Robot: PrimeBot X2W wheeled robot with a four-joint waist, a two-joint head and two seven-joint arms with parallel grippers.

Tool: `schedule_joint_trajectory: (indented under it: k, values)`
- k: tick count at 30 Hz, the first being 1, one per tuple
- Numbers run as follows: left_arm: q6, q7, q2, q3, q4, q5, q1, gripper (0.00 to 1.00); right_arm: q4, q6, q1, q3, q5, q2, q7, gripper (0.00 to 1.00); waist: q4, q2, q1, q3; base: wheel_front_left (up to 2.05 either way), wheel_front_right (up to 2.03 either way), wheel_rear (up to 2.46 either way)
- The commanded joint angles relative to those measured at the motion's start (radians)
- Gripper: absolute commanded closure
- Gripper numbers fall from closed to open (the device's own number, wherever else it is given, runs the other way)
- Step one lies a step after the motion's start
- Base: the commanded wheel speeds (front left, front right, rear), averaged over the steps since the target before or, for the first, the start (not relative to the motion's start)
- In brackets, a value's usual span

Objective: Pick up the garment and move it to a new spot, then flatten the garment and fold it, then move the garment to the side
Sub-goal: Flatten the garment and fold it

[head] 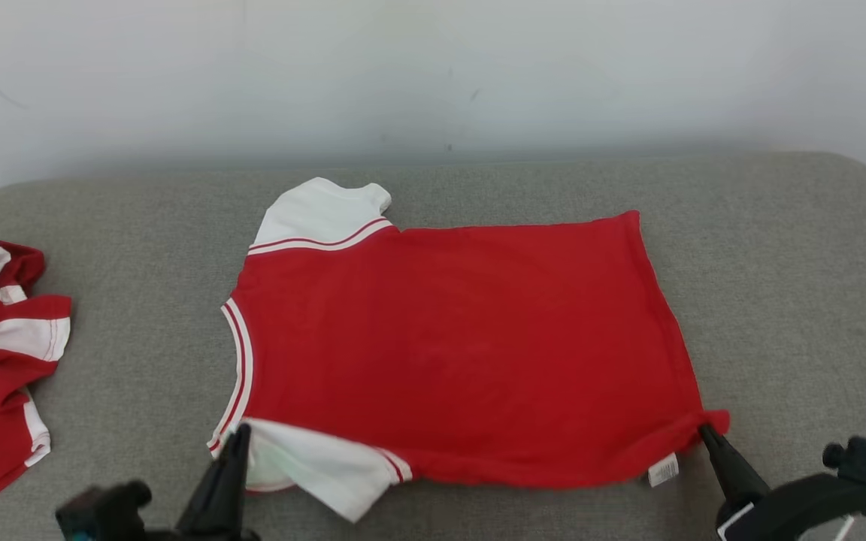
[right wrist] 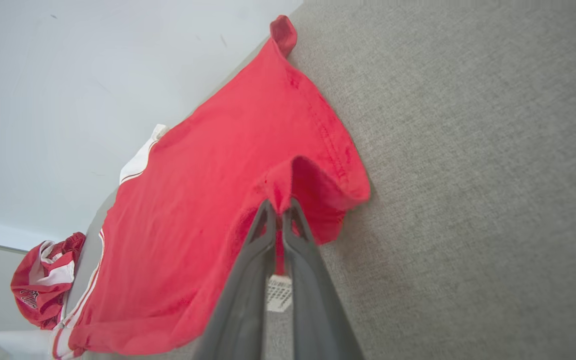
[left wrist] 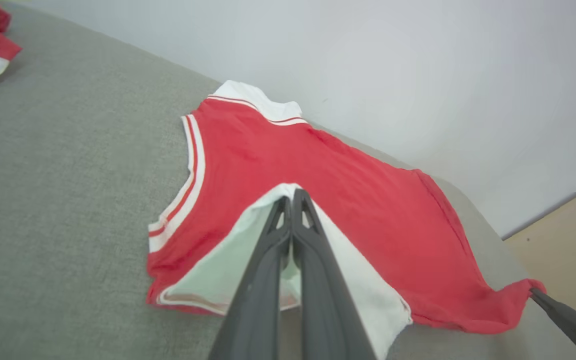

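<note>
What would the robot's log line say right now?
shirt: spread on cushion | left end effector: shut on white sleeve | right end effector: shut on hem corner

- My left gripper pinches the garment by its white sleeve.
- The garment lies spread across a grey cushion.
- My right gripper touches its hem corner.
</note>
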Motion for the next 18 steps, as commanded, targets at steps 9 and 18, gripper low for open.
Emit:
schedule_joint_trajectory:
  k: [9,18]
  values:
    - [-0.074,0.065,0.000,-0.023,0.196,0.034,-0.285,1.00,0.117,0.003,-0.186,0.003,-0.066,-0.010,0.063,1.00,-0.005,-0.0001,-0.0002,0.050,0.00,0.00,0.00]
    - [-0.145,0.071,-0.023,-0.043,0.450,0.054,-0.482,1.00,0.225,0.003,-0.335,0.024,-0.131,-0.046,0.032,1.00,-0.004,-0.0001,-0.0002,0.097,0.00,0.00,0.00]
